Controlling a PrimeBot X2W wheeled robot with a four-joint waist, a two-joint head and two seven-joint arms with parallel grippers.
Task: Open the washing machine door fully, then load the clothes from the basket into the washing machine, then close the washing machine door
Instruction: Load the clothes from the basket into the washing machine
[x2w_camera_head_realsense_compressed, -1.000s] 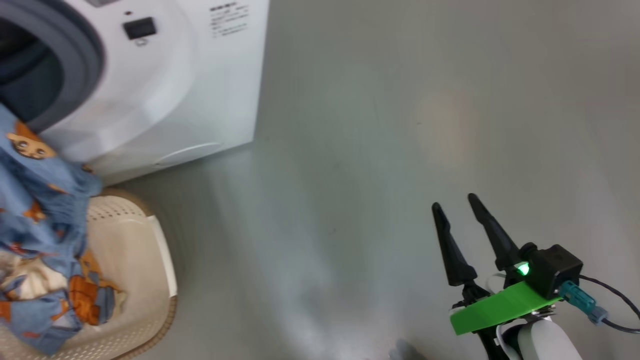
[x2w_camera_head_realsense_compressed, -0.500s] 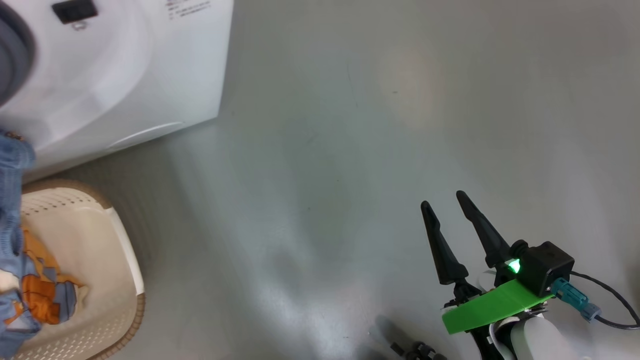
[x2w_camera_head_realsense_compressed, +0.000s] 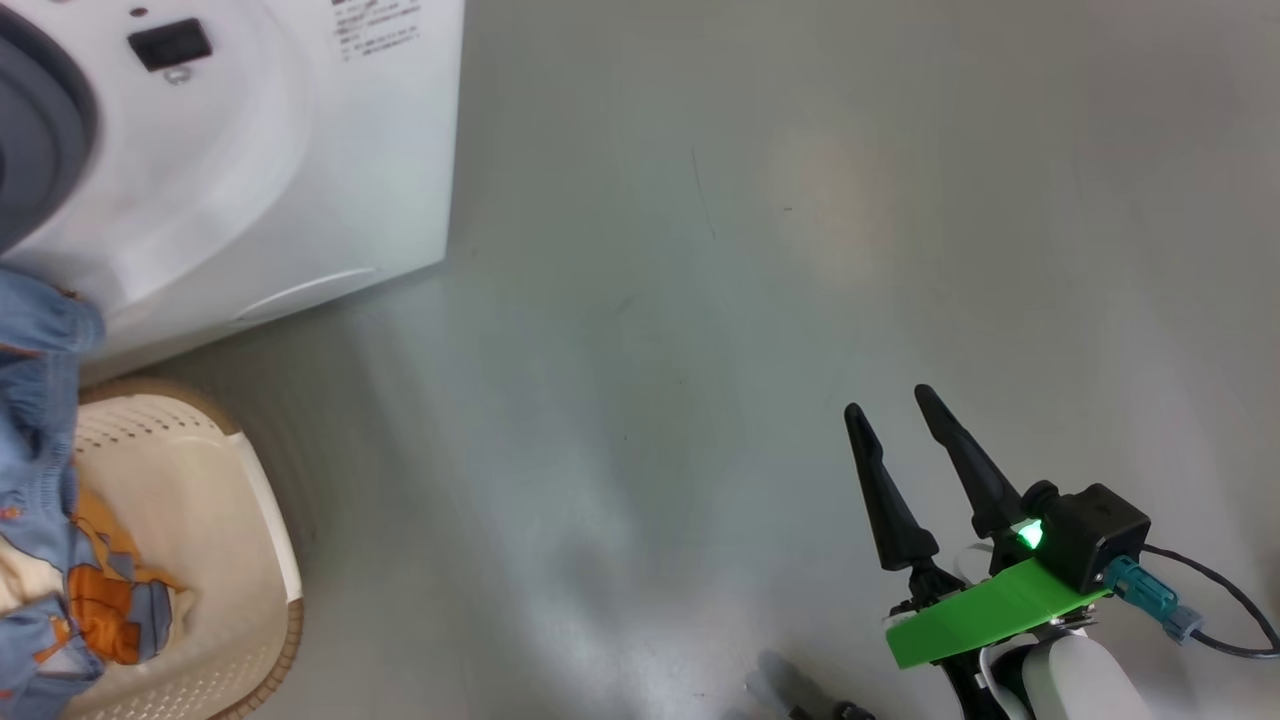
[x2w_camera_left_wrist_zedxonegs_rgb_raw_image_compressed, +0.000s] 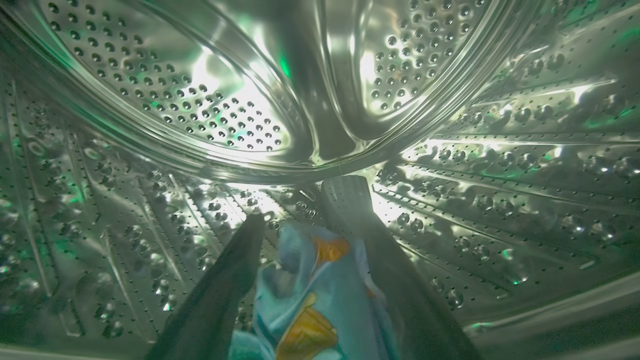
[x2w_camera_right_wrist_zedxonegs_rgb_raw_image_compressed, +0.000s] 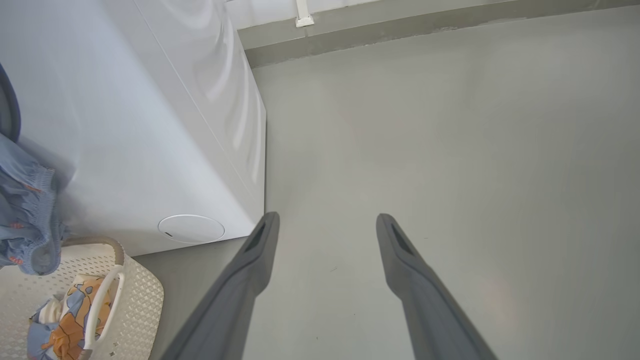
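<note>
**Loading stage.** Your left gripper (x2w_camera_left_wrist_zedxonegs_rgb_raw_image_compressed: 301, 200) sat inside the steel drum (x2w_camera_left_wrist_zedxonegs_rgb_raw_image_compressed: 210, 110) of the washing machine (x2w_camera_head_realsense_compressed: 300, 150). Its fingers were apart with a blue garment (x2w_camera_left_wrist_zedxonegs_rgb_raw_image_compressed: 310, 300) between them; whether the cloth touched either finger was unclear. More clothes (x2w_camera_head_realsense_compressed: 40, 400) hung from the machine's mouth into the basket (x2w_camera_head_realsense_compressed: 250, 520). Your right gripper (x2w_camera_head_realsense_compressed: 887, 400) hovered above the floor (x2w_camera_head_realsense_compressed: 700, 300), fingers apart, holding nothing.

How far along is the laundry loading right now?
Done: the door must be open, since the left gripper is inside the drum. In hand: a blue garment sits between its spread fingers. Left: blue cloth hangs outside over the basket, more clothes lie in it, and the door needs closing. The right gripper is open.
</note>
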